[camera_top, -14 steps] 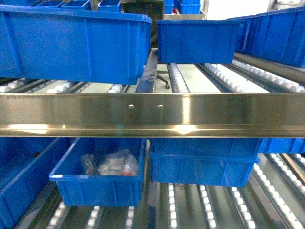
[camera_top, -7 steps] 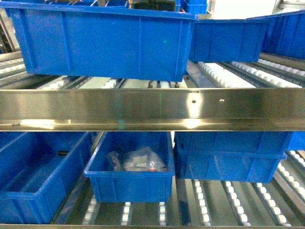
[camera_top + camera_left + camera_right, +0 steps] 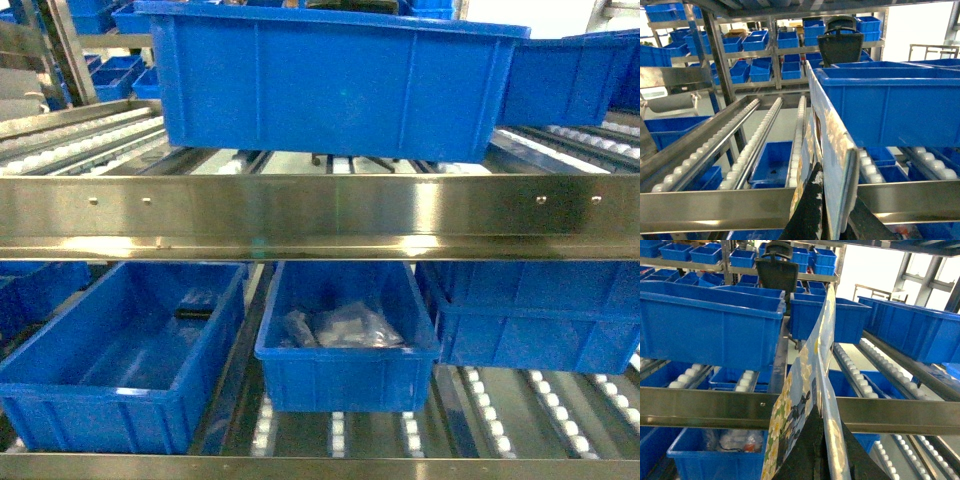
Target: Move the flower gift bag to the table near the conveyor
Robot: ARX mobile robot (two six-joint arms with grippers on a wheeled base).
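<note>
The flower gift bag (image 3: 790, 410) has a glossy daisy print and shows edge-on in both wrist views, rising up the middle of each frame. My right gripper (image 3: 827, 421) is shut on its lower edge. In the left wrist view the bag (image 3: 832, 135) looks like a pale folded panel, and my left gripper (image 3: 836, 196) is shut on it too. Directly ahead is the conveyor (image 3: 320, 215), a shiny steel rail with rows of white rollers (image 3: 755, 145). The head view shows neither the bag nor the grippers. The table is out of view.
A large blue bin (image 3: 330, 85) sits on the upper roller level. On the lower level are an open blue bin (image 3: 120, 350) and a smaller bin holding plastic-wrapped parts (image 3: 345, 345). Racks with several more blue bins (image 3: 765, 55) stand behind.
In the head view the rack and bins have slid to the right across the frame. More of the left roller lanes and the lower left bin now show.
</note>
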